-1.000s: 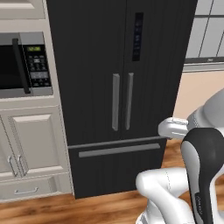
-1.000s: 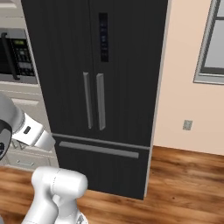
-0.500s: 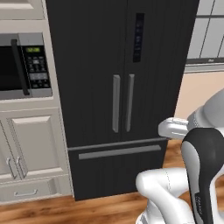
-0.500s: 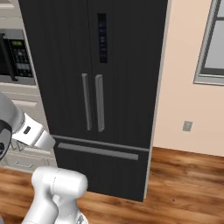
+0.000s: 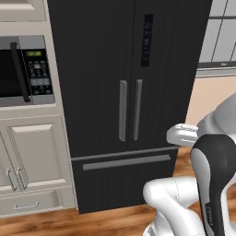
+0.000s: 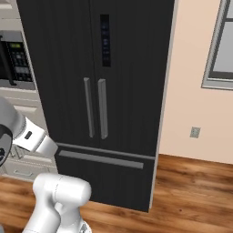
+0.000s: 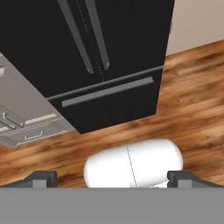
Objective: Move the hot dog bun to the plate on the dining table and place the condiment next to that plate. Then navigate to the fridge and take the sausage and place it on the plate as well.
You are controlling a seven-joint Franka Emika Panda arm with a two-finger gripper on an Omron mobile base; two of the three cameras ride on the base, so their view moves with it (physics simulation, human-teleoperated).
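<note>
the claw (image 7: 112, 177) is released, its two dark tips set wide apart and holding nothing, aimed down at the wood floor (image 7: 192, 100) before the fridge (image 5: 124, 69). the fridge stands shut, its two long handles (image 6: 95, 108) side by side. a microwave (image 5: 25, 69) sits to its left above pale cabinets (image 5: 32, 156).

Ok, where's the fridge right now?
The fridge stands straight ahead in both base views, doors closed, with the microwave and cream cabinets on its left.
</note>
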